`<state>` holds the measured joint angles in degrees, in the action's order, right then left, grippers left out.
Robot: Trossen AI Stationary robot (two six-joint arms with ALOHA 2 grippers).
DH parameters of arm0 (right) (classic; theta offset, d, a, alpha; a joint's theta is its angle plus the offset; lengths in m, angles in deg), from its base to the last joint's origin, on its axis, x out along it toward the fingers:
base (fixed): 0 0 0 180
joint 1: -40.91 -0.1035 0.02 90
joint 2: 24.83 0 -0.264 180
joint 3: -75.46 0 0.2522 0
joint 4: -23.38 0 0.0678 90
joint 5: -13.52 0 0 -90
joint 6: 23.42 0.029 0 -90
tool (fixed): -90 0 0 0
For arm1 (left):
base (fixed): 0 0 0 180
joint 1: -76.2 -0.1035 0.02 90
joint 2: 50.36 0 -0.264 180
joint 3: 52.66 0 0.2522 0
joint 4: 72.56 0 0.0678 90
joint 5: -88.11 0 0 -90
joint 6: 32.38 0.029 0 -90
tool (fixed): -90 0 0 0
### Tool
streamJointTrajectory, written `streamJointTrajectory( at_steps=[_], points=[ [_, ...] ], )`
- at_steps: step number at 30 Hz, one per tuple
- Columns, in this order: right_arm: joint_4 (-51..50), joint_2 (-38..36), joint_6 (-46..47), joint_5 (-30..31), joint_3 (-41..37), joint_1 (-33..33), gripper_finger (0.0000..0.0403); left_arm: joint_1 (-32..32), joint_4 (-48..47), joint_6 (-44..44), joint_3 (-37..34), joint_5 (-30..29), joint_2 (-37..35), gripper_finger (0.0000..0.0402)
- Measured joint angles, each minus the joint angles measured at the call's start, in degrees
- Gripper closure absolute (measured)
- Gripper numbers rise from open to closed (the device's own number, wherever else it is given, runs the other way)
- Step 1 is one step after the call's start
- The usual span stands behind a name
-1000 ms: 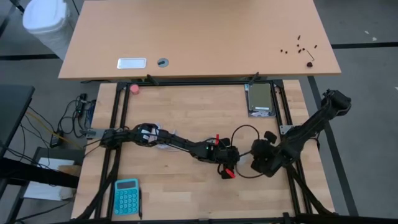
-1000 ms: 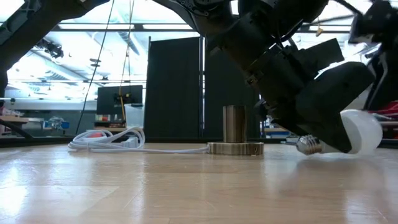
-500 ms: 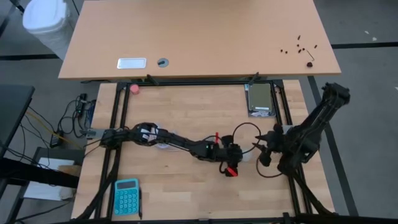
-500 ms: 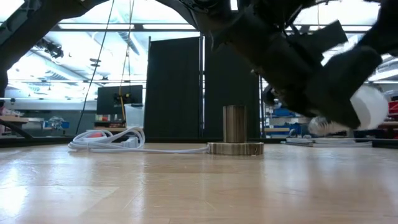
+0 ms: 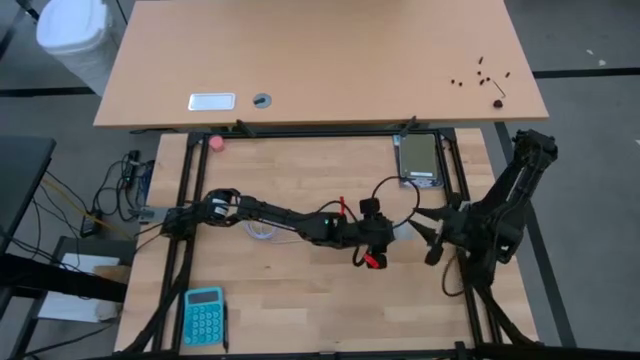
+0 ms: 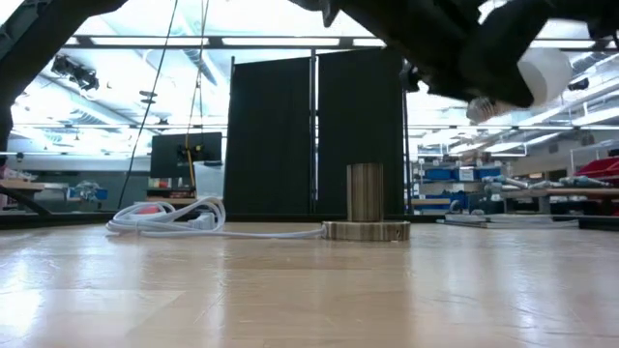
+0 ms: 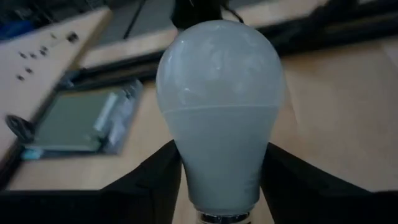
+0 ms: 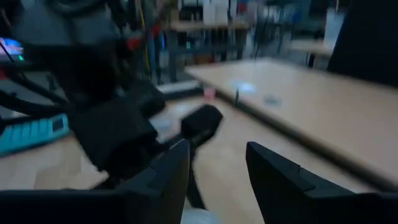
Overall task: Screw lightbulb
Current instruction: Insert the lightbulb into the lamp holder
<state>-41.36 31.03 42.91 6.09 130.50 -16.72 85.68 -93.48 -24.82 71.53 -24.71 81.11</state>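
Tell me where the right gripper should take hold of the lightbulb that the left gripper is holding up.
Probably the round globe end of the lightbulb, approached head-on from the side away from the left gripper. That gripper's fingers already flank the tapering neck, but the wide dome is free. The right gripper waits nearby.

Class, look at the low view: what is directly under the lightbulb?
Nothing touches it from below: the lightbulb hangs in the left gripper, with bare table beneath. The socket stands off to one side. The gripper leaves most of its screw base uncovered.
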Motion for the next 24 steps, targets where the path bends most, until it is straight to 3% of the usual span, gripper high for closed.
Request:
streamJointTrajectory(
  at_steps=[5,8,16,24],
  points=[
    [10.1,0.03,-16.41,7.35,1.75,-1.86,0.0231,0.03,0.06,3.42,-0.09,0.08,-2.45,0.02],
    [15.21,-0.22,-23.52,7.6,2.23,-1.79,0.0231,-0.12,0.45,4.14,-0.09,0.39,-3.51,0.02],
    [20.32,-0.15,-26.72,7.58,2.23,-1.5,0.0231,0.02,3.81,7.11,-0.13,2.01,-3.49,0.02],
    [28.22,-0.52,-43.06,7.54,7.34,-1.39,0.0231,-0.09,-0.26,7.66,-0.16,2.57,-5.84,0.02]
  ],
)
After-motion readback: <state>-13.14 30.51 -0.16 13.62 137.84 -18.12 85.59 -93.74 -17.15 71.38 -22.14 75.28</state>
